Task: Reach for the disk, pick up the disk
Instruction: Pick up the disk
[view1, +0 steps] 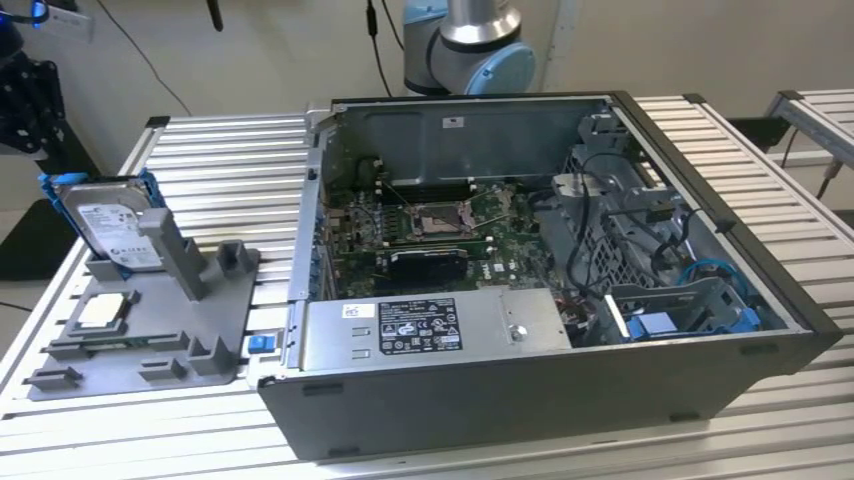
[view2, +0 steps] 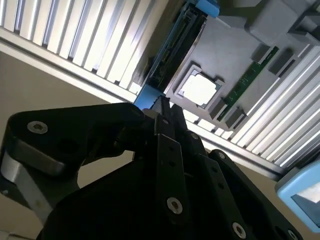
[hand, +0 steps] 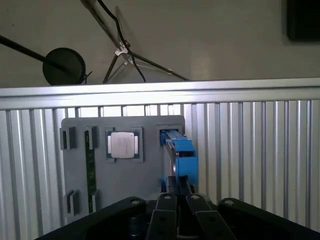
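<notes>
Exterior view, left side: the disk (view1: 114, 230) stands on edge in a grey holder (view1: 147, 340) on the slatted table (view1: 227, 150). In the first wrist view the gripper (hand: 177, 189) hangs in line with its thin blue-framed edge; I cannot tell whether it is open or closed. I'd come down square and centred over that edge, then lift straight out. The label faces the exterior camera, and the long axis looks roughly upright.

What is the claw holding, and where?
Nothing seems held. The silver-grey hard drive in its blue frame stands in the grey holder, the black claw close by.
</notes>
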